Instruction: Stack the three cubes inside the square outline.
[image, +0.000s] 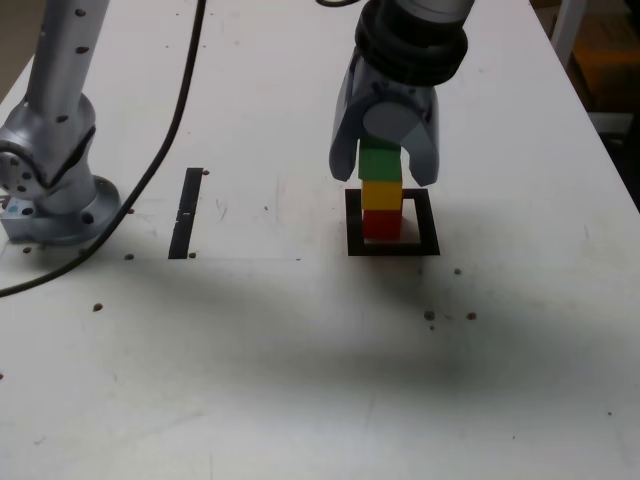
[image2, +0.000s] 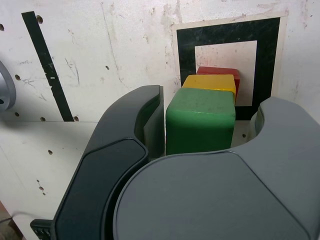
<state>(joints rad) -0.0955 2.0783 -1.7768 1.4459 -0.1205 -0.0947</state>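
Landmark: the square outline (image: 394, 249), by which all places were given; it was marked in black around a white centre on the pale tabletop (image: 250, 350).
Red cube (image: 382, 225): seen at the bottom of the stack, within the square outline, set toward its border on the exterior view's left.
Yellow cube (image: 382, 195): carried on the red cube, above the square outline's interior.
Green cube (image: 379, 162): supported by the yellow cube as the top of the stack, above the same side of the square outline's interior.
Gripper (image: 384, 178): released, its fingers parted around the green cube; nothing was grasped. It was poised over the square outline.
Cube to gripper: the green cube was flanked by the two fingers, with a gap seen on either side; the yellow and red cubes were left below the fingertips.
Black strip (image: 186, 213): laid flat, well apart from the square outline, toward the exterior view's left.
Metal base (image: 65, 215): placed farther from the square outline than the strip, on that same side.
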